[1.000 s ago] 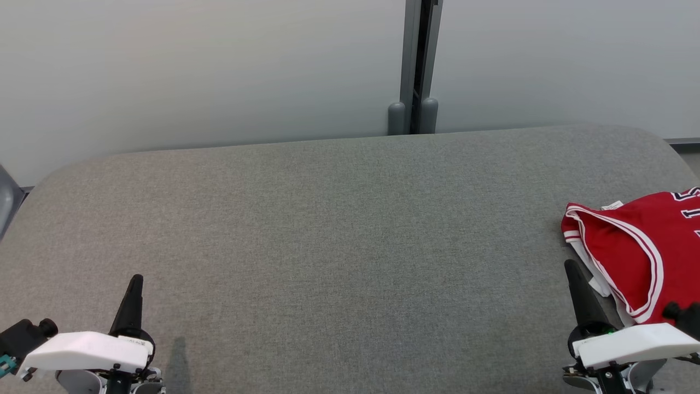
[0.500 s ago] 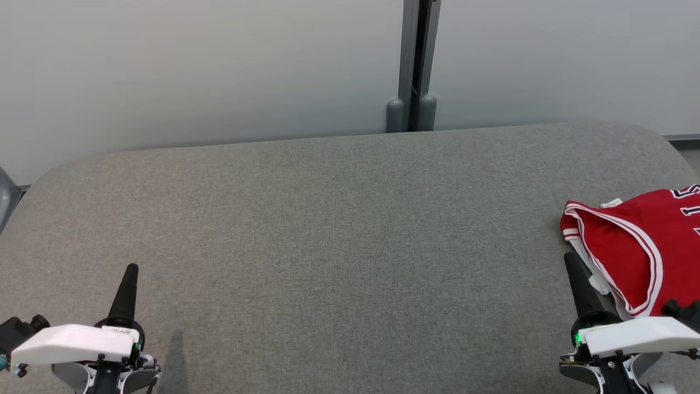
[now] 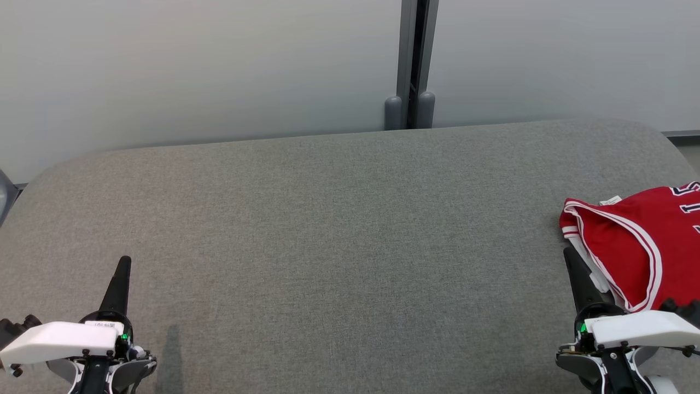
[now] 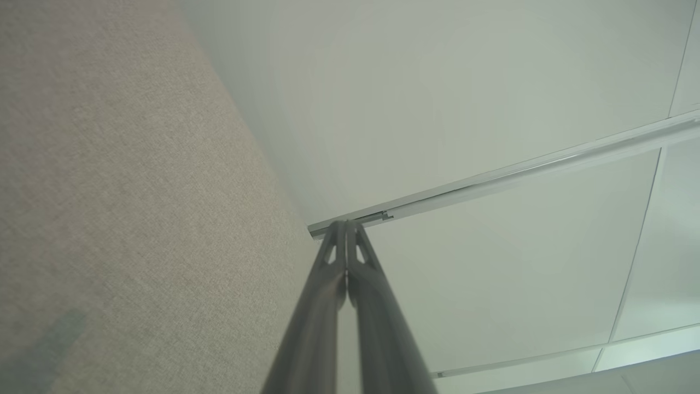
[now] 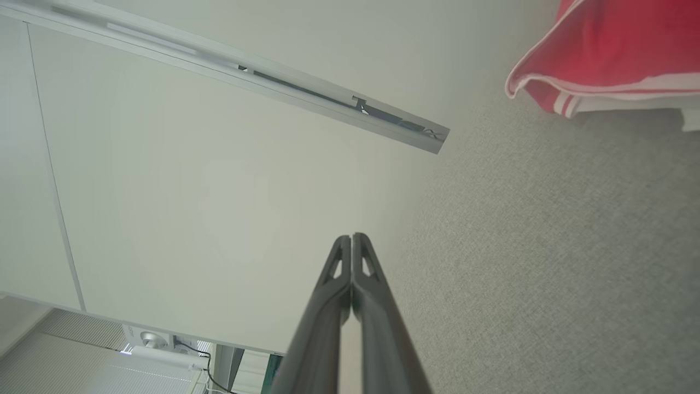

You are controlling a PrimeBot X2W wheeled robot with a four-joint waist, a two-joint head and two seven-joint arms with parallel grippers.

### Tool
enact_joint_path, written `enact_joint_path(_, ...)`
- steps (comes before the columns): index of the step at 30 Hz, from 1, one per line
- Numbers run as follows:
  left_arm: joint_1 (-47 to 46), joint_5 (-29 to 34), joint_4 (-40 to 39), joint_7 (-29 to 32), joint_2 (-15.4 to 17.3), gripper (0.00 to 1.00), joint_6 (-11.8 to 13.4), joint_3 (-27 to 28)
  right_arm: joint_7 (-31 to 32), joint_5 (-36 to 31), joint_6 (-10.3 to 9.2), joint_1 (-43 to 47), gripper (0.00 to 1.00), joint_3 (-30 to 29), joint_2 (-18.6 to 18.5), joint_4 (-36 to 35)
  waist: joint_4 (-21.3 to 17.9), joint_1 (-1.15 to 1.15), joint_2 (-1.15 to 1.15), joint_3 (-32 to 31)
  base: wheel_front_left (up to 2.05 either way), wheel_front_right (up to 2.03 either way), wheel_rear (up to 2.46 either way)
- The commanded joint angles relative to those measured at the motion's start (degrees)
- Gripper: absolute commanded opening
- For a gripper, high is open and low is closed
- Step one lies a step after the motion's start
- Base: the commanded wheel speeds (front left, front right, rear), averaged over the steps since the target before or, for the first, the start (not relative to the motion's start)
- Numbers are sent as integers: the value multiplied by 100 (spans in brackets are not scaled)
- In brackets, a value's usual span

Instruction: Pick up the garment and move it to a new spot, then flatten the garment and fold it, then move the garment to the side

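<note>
**Both pincers edge forward, shirt lies off the right one**

Since a second ago the left pincer (image 3: 125, 259) has slid a little forward and outward to its left, and the right pincer (image 3: 567, 250) has crept forward slightly. The whole head view has also shifted a touch, so part of that change is the camera's own.

Nearest, both pincers sit low over the near part of the grey cloth-covered table (image 3: 350, 219), well apart from each other and pointing away from the robot. Each is fully closed with nothing in it. In the left wrist view the two dark fingers of the left pincer (image 4: 346, 224) meet along their length. In the right wrist view the right pincer (image 5: 351, 237) shows the same pressed-together tips. A thin shadow (image 3: 173, 355) falls on the table just to the right of the left pincer's body.

The garment (image 3: 629, 241), a red sleeveless shirt with white trim, lies crumpled on the table just ahead of the right pincer and to its right. In the head view that pincer's finger runs close beside the shirt's near left edge. In the right wrist view the garment (image 5: 618, 44) is apart from the tips, with bare table between. A small white label (image 3: 611, 201) sticks out at its far edge, and part of a dark number (image 3: 690, 200) shows further right.

Ahead of the left pincer the table is plain grey fabric as far as its rounded far edge. Beyond both pincers stands a pale wall (image 3: 219, 65), split by a grey upright post (image 3: 410, 60).
</note>
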Motion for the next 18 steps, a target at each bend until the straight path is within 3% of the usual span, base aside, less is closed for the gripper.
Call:
enact_joint_path(1,-172,-82,-13,34,6,0,-65,61,-37,121,1,-127,0,-1,-53,-2,-1,0,0,2,0,0,0)
enact_joint_path(18,-313,-716,120,261,-118,0,-216,338,-43,937,1,-283,0,37,-60,196,-28,0,0,49,0,0,0)
